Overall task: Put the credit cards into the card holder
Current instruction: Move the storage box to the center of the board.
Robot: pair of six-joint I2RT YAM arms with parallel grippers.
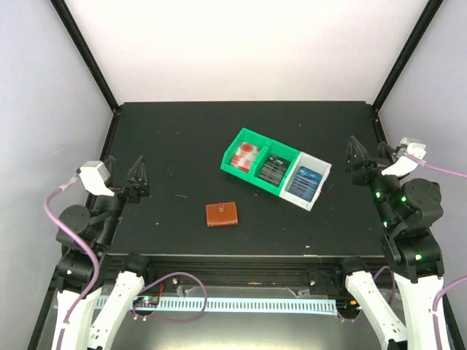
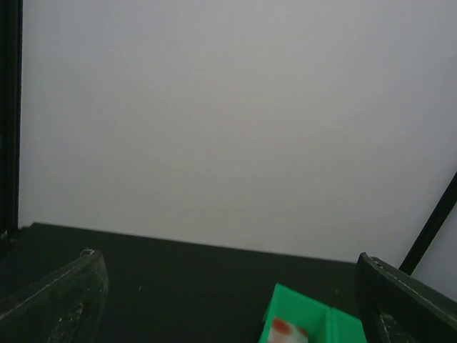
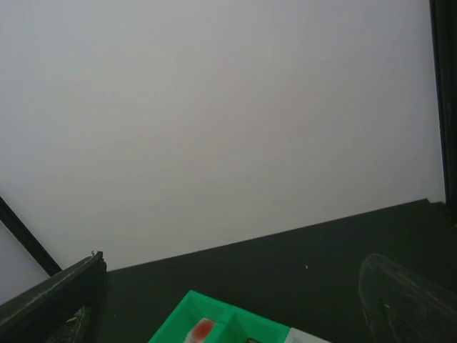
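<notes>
Both arms at the table's [image 1: 182, 138] sides, cards in bins, holder apart from them

The left gripper [image 1: 137, 177] and right gripper [image 1: 356, 157] sit at opposite table edges, jaws spread wide and holding nothing. The brown card holder [image 1: 221, 214] lies flat near the front middle, strap side up. Behind it to the right, the red credit cards [image 1: 248, 155] and dark credit cards [image 1: 273, 170] lie in the green bin's [image 1: 232, 148] two compartments — the blue credit cards [image 1: 307, 181] in the adjoining white bin [image 1: 322, 188].

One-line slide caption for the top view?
Left tool and right tool open; card holder lies near three bins of cards.
</notes>
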